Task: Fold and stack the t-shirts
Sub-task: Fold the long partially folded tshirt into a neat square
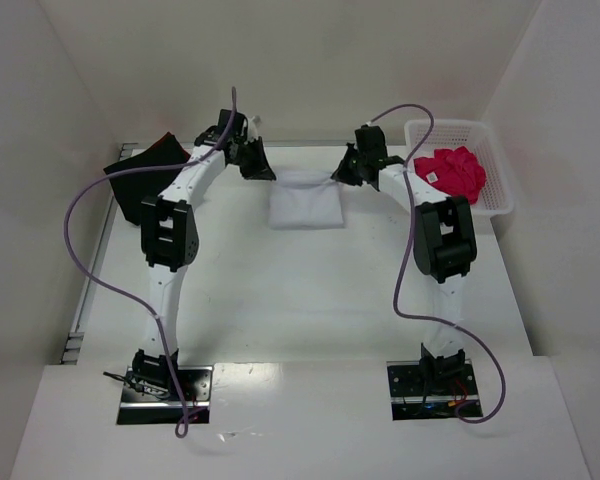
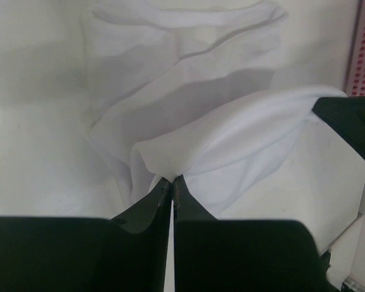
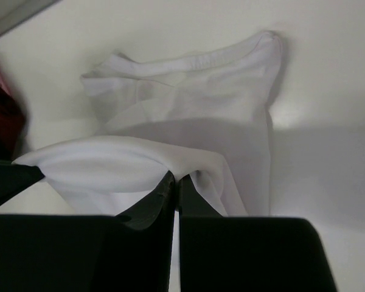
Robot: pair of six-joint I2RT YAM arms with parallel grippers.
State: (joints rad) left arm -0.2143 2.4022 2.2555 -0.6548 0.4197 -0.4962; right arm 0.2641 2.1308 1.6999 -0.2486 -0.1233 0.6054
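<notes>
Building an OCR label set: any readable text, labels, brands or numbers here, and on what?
No readable text in any view.
Too small to read: the small white tag on the pink-red t-shirt in the basket.
No print or label shows on the white t-shirt.

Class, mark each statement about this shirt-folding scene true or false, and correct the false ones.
1. The left gripper and right gripper are each shut on the white t-shirt. True.
2. The pink-red t-shirt hangs from the right gripper. False: the pink-red t-shirt sits in the white basket.
3. The black t-shirt lies at the far left corner of the table. True.
4. The white t-shirt is stacked on the black t-shirt. False: they lie apart.
</notes>
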